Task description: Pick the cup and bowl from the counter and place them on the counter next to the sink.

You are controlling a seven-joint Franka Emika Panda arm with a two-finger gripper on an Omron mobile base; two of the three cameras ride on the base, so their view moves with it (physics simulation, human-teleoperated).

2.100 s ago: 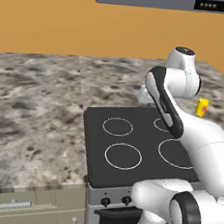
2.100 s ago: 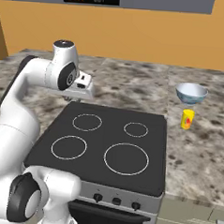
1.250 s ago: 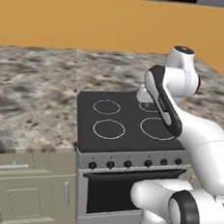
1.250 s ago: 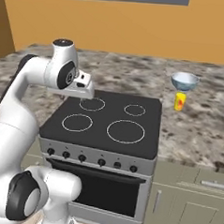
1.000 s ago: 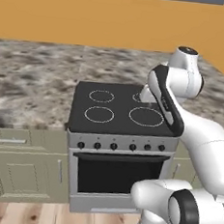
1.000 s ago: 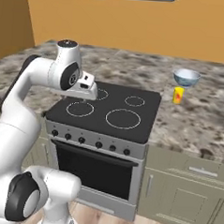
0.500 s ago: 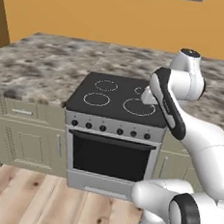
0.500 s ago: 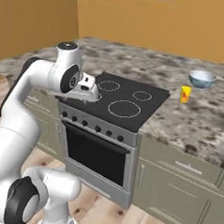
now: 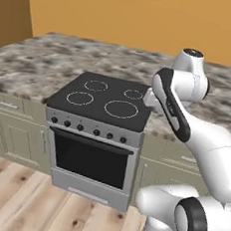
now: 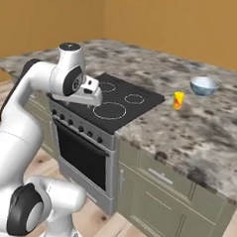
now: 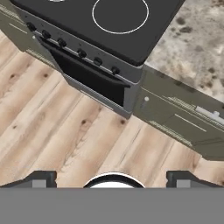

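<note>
Cup point(image 10: 178, 100) and bowl point(image 10: 204, 86) upper right on worktop point(image 10: 209, 136), jaws wide and empty over floor before stove point(image 10: 111, 102)

white arm point(image 9: 187, 114) rises beside black stovetop point(image 9: 105, 99) in counter point(image 9: 37, 69).

No readable text, label, brand or number shows anywhere.

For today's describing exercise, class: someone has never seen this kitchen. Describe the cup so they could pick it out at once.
Start at the black stovetop and move onto the speckled counter beside it, toward the orange wall. The cup stands there a little way from the stove's far corner, just in front of the bowl. It is small, yellow and tapered, while its neighbour is wide, round and pale blue-white.
</note>
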